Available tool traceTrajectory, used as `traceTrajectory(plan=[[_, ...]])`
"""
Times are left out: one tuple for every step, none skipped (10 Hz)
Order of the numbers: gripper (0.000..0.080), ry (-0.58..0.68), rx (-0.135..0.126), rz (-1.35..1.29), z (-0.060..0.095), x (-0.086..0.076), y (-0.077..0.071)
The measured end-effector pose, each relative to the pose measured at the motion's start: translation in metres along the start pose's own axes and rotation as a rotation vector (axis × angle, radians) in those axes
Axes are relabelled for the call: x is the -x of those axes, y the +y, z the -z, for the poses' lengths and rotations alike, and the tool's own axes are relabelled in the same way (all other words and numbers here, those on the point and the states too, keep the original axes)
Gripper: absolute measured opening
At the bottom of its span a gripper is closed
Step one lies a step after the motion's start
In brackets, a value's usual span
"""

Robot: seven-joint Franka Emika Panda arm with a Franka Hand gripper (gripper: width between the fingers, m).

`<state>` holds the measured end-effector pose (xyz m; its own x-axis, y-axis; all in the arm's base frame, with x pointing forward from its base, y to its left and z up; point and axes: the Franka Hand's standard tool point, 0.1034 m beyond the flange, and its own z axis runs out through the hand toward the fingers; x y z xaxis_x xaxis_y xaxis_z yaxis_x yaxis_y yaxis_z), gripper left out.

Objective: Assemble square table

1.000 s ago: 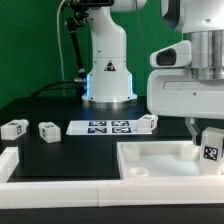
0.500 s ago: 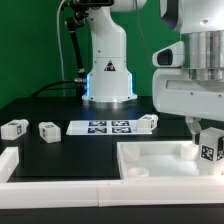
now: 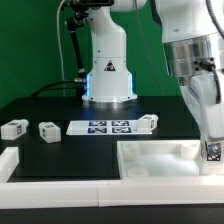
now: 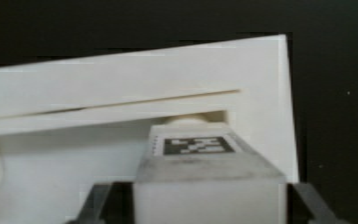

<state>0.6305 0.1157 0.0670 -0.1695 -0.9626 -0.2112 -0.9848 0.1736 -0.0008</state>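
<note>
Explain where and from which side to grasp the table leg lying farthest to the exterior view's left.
Probably from above, jaws closing across the table leg's two opposite flat sides. It lies low on the black table, blocky, with its neighbouring leg apart.

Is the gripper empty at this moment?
No, the wrist view shows the gripper closed on a white leg bearing a black-and-white tag.

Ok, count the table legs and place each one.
4. The outer leg and its neighbour lie at the exterior view's left, the third leg on that view's right of the marker board, the fourth leg between the fingers over the tabletop.
</note>
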Motion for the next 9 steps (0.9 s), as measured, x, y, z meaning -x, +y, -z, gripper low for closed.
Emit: traceTrajectory(plan=[[0.0474, 0.002, 0.001, 0.013, -0.001, 0.0, 0.0], [0.0474, 0.002, 0.001, 0.036, -0.001, 0.0, 0.0], [0.0588, 0.009, 0.002, 0.093, -0.001, 0.001, 0.001], [0.0637, 0.037, -0.004, 0.307, -0.002, 0.008, 0.001], [0.0646, 0.049, 0.002, 0.495, 0.0, 0.012, 0.002], [0.0646, 0.057, 0.005, 0.607, 0.002, 0.015, 0.003], [0.0646, 0.06, 0.009, 0.661, 0.001, 0.012, 0.003], [0.0648, 0.06, 0.012, 0.735, 0.001, 0.011, 0.003], [0.0648, 0.07, 0.019, 0.858, 0.001, 0.011, 0.003]])
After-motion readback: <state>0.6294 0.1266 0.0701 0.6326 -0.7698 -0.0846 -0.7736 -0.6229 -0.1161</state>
